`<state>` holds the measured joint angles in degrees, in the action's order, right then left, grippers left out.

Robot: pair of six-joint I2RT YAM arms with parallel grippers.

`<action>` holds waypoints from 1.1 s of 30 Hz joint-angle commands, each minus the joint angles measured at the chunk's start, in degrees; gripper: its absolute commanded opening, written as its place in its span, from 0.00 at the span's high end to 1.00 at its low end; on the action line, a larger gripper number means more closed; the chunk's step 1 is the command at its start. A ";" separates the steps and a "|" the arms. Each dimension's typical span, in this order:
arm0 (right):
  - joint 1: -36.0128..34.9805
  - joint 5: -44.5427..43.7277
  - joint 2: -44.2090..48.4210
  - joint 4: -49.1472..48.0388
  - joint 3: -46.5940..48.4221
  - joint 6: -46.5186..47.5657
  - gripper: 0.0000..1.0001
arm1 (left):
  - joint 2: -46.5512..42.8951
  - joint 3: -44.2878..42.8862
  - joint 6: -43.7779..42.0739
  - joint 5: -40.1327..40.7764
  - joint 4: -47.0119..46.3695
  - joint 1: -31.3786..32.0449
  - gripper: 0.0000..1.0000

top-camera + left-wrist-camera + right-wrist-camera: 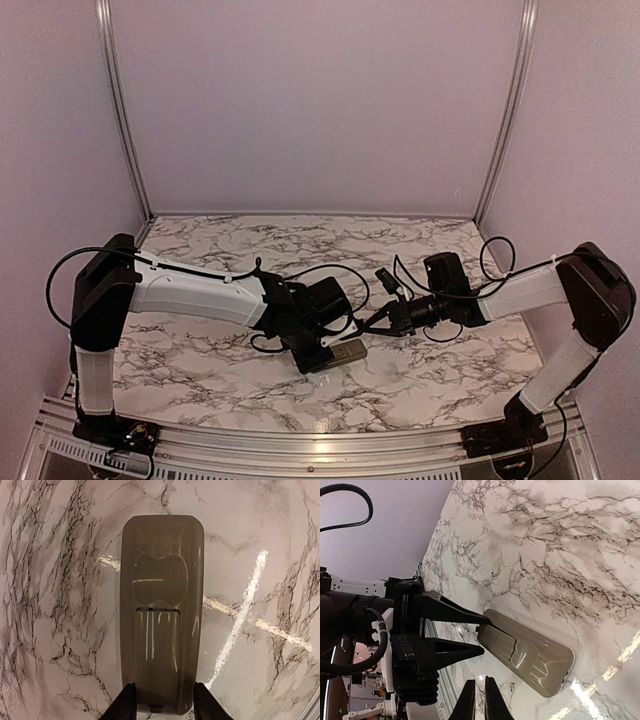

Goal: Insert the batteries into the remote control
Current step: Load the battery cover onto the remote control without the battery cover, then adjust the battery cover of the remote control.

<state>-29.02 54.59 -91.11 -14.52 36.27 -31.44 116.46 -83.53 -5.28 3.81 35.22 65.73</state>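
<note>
the remote control (161, 605) lies back-up on the marble surface (260, 540). it stretches straight out ahead of the left hand (164, 687), with its near end between that hand's two fingers (122, 702). the fingers sit close on either long edge, but i cannot tell whether they are pinching the casing or merely flanking it. the right hand (480, 681) is clenched on nothing, its tips together like a single poker. it hovers just off the remote's long side without touching it.

the battery cover (159, 655) looks seated flush in the half of the back nearest the left hand, and no batteries are in view. my reading is that the cover is the job now. whether cells already sit under it is hidden.

to do it well, the left hand should clamp the near end squarely, with both fingers low on the edges so the casing cannot skate on the glossy surface. the right hand should set its closed tips on the cover, press lightly and push along the remote's length, not across it. too much downward force would likely jam the latch. a sideways shove would pivot the remote out from between the left fingers.
</note>
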 commanded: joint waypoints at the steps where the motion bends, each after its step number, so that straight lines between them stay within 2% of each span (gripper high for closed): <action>1: 0.54 0.28 -0.72 0.27 0.90 0.58 0.94 | -0.12 -0.94 -0.04 -1.16 1.73 -0.26 0.59; 5: 0.54 0.26 -0.65 0.41 0.99 0.65 0.94 | -0.89 -1.01 0.23 -0.47 1.76 -0.26 0.56; 9: 0.54 0.09 -0.62 0.41 0.78 0.67 0.94 | -2.80 -0.77 0.34 0.64 1.47 -0.26 0.49; 14: 0.54 -0.03 -0.49 0.42 1.03 0.63 0.94 | -8.48 2.02 0.83 1.56 -1.34 -0.62 0.27; 17: 0.51 -0.18 -0.47 0.45 1.20 0.68 0.94 | -13.75 6.10 2.69 0.95 -4.83 -1.71 0.22; 20: -0.07 -0.33 -0.47 0.85 1.85 1.19 0.93 | -18.27 11.08 6.42 0.71 -9.47 -3.25 0.24; 24: -1.41 -1.06 -0.84 2.09 3.12 1.86 0.93 | -22.79 18.53 11.56 0.13 -15.10 -6.04 0.33; 28: -3.32 -1.49 -2.53 2.24 4.83 2.07 0.93 | -23.20 22.64 14.73 -1.01 -17.69 -7.19 0.43; 33: -5.96 -2.48 -5.14 2.55 7.37 2.01 0.94 | -21.55 24.45 16.29 -2.28 -20.42 -7.20 0.48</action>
<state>-32.84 53.43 -94.08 -12.82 40.60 -30.09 93.82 -59.83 8.27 3.25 19.68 58.43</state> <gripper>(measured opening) 0.065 0.534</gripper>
